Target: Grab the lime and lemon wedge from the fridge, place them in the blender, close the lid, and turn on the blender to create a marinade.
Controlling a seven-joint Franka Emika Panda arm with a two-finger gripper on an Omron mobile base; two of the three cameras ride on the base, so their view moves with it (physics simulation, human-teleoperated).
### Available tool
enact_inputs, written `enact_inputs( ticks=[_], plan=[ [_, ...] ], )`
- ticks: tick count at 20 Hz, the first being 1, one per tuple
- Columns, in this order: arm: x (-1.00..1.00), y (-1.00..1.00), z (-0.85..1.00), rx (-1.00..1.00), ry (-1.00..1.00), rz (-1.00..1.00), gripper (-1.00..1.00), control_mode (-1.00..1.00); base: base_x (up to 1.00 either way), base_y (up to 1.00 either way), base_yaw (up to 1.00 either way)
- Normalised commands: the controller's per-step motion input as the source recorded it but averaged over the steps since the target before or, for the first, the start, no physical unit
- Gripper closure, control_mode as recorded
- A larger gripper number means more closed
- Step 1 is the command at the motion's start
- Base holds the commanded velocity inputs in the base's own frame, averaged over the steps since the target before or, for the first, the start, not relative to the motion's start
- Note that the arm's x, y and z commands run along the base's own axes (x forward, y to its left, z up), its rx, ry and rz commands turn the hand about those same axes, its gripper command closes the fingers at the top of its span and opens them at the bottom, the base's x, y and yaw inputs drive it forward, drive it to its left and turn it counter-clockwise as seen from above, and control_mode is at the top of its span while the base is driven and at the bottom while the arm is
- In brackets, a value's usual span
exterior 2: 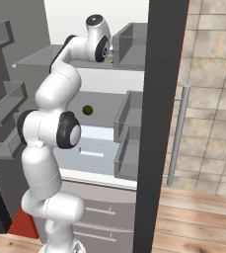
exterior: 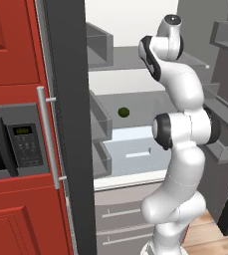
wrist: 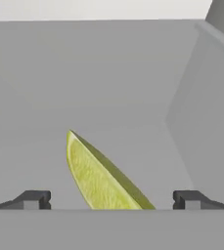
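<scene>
Now lemon wedge between open tool tips

arm: upright, elbow bent, hand reaching forward high | fingers: spread wide apart

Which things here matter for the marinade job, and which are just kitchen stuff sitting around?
For the job:
lemon wedge, between the open gripper fingertips
lime, on a lower fridge shelf

Just around:
microwave
red cabinets
</scene>
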Motion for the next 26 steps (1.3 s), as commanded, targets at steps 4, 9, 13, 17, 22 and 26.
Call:
enact_inputs(
  ticks=[4, 9, 13, 17, 22, 26],
  plan=[
    [0.13, -0.02, -0.38, 0.00, 0.00, 0.00, 1.00, -1.00, 0.00, 0.00, 0.00],
    [0.15, -0.01, -0.39, 0.00, -0.07, 0.00, 1.00, -1.00, 0.00, 0.00, 0.00],
    [0.04, 0.00, -0.17, -0.02, -0.08, 0.00, 1.00, -1.00, 0.00, 0.00, 0.00],
    [-0.09, 0.00, -0.10, -0.01, -0.04, 0.00, 1.00, -1.00, 0.00, 0.00, 0.00],
    [-0.60, 0.00, -0.01, 0.00, -0.11, 0.00, 1.00, -1.00, 0.00, 0.00, 0.00],
    [-0.96, 0.07, 0.00, 0.00, -0.25, 0.00, 1.00, -1.00, 0.00, 0.00, 0.00]
  ],
)
